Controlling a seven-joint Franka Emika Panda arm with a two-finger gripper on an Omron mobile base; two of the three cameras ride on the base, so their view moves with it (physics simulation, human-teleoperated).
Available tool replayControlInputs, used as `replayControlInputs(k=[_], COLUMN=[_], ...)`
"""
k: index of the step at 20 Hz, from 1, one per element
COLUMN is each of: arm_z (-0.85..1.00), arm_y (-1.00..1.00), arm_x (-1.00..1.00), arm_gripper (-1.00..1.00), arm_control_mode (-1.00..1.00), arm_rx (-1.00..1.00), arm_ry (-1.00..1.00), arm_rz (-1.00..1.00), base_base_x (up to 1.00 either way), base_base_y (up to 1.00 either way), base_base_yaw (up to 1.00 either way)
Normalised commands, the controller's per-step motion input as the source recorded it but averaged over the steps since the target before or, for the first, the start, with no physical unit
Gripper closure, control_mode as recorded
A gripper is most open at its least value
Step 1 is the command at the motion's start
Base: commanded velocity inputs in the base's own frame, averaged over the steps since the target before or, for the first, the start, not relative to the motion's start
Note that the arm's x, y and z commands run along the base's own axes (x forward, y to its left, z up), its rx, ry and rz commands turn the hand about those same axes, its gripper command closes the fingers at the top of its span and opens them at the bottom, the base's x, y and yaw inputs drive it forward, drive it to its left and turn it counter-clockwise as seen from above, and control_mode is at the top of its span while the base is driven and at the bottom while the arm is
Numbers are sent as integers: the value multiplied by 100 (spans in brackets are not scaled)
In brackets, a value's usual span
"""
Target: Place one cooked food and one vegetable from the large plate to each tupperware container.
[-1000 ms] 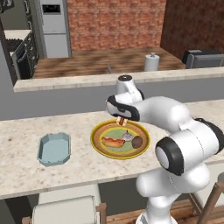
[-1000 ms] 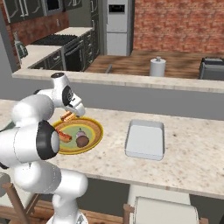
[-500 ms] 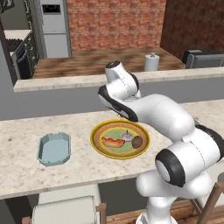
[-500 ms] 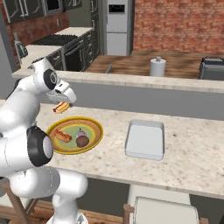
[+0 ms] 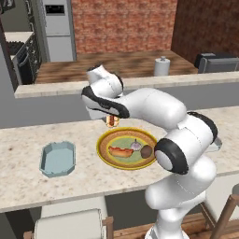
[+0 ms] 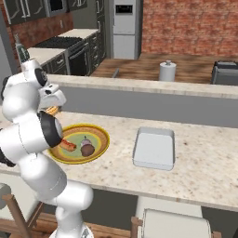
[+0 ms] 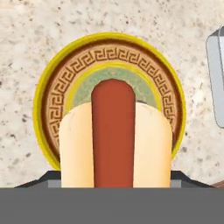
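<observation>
Grey-white rectangular container sits right of centre; large plate, centre, carries second hot dog, brown lump and pale bulb; light-blue octagonal container lower left; gripper clamps a hot dog above plate's upper-left rim.

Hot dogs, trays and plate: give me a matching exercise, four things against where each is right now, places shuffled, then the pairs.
Things:
1. Hot dog in the gripper
2. Second hot dog
3. Blue tray
4. Grey-white tray

Places:
A. Lying on the plate, next to the brown lump
B. On the counter, on the plate's left in the left base view
C. Held in the air above the plate's far rim
D. On the counter, on the plate's right in the right base view

Pairs: 1-C, 2-A, 3-B, 4-D
</observation>
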Motion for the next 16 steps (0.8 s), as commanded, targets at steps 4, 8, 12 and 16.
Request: replayControlInputs(k=[4,8,12,16], arm_z=[-83,-99,-66,-32], arm_y=[61,47,73,91], arm_x=[0,5,36,52], arm_gripper=[100,100,100,100], arm_control_mode=[-100,-100,-100,-100], arm_rx=[13,23,31,25], arm_ry=[33,25,4,0], arm_rz=[45,51,47,34], base_base_x=[0,0,0,0], base_base_y=[0,0,0,0], base_base_yaw=[0,0,0,0])
